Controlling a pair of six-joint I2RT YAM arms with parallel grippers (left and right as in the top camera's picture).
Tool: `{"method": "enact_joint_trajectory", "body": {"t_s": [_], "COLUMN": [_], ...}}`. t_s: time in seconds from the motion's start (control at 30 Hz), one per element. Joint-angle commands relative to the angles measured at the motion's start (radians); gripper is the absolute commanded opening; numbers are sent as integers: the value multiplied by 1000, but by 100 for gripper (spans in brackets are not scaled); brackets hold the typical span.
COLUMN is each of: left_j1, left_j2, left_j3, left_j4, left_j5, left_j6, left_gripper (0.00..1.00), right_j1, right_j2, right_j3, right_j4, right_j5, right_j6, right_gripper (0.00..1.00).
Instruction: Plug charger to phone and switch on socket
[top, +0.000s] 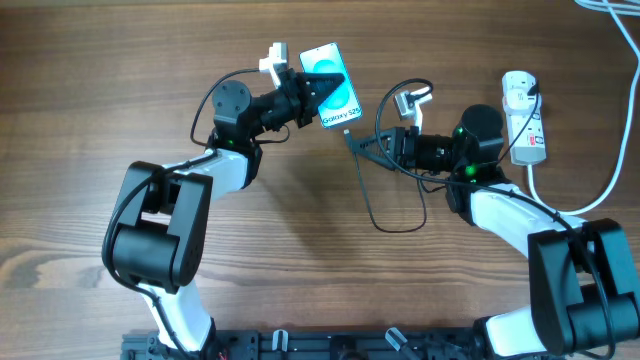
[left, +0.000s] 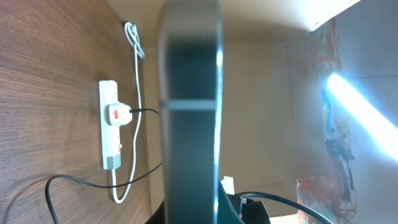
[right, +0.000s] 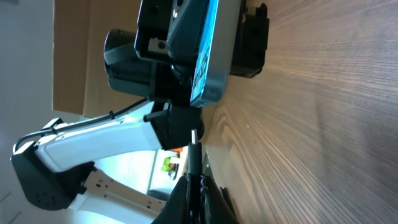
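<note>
My left gripper (top: 312, 90) is shut on the phone (top: 340, 100) and holds it flat above the table, its cyan screen facing up in the overhead view. The phone fills the middle of the left wrist view edge-on (left: 189, 93). My right gripper (top: 368, 150) is shut on the charger's connector (top: 348, 133), which points at the phone's lower end. In the right wrist view the connector tip (right: 194, 140) sits just short of the phone (right: 208, 56). The black cable (top: 368, 205) loops down over the table. The white socket (top: 525, 118) lies at the far right with a white plug in it.
The socket's thick white cord (top: 610, 190) curves along the right edge of the table. The socket also shows in the left wrist view (left: 109, 134), with the black cable (left: 74, 182) below it. The left arm's white body (right: 99, 143) is behind the phone.
</note>
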Motion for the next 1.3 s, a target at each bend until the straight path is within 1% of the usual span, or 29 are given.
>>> {"method": "enact_joint_trajectory", "body": {"t_s": [0.0,1.27], "left_j1": [-5,-8], "left_j2": [5,5], "left_j3": [28,28], "left_j4": [11,11], "left_j5": [13,13], "left_j6": [6,10], "left_gripper": [4,4], "right_j1": [2,33], "right_j2": [3,4], "right_j3": [-6,5], "right_j4": [8,5], "right_j5": [27,111], "right_j6": [-17,-26], "right_gripper": [4,4]}}
